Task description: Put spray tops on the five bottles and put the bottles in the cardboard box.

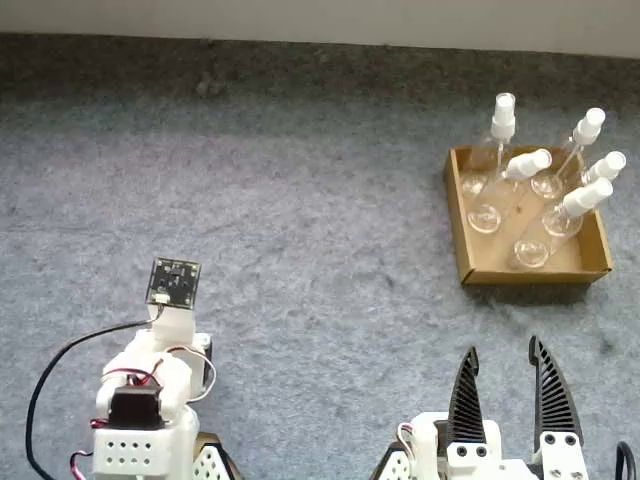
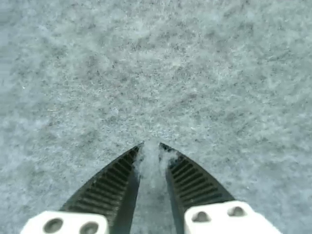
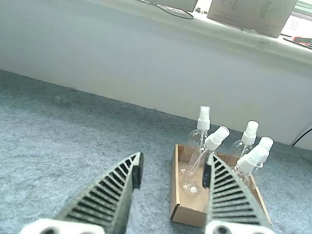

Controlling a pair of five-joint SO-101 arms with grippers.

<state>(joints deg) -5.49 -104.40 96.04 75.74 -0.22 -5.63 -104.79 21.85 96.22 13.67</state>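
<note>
Several clear bottles [image 1: 520, 190] with white spray tops [image 1: 503, 112] stand in the shallow cardboard box [image 1: 465, 240] at the table's right. The right wrist view looks at the box [image 3: 176, 207] and bottles [image 3: 195, 161] from the near side. My right gripper [image 1: 502, 355] is open with nothing between its fingers, near the front edge, short of the box; its black fingers [image 3: 112, 187] frame the box in its own view. My left gripper [image 2: 151, 145] points down at the grey felt, its tips close together and nothing held. The left arm [image 1: 150, 390] sits at the front left.
Grey felt [image 1: 300, 200] covers the table. A pale wall [image 3: 122, 63] runs along the far edge behind the box. A black cable [image 1: 60, 365] loops beside the left arm's base.
</note>
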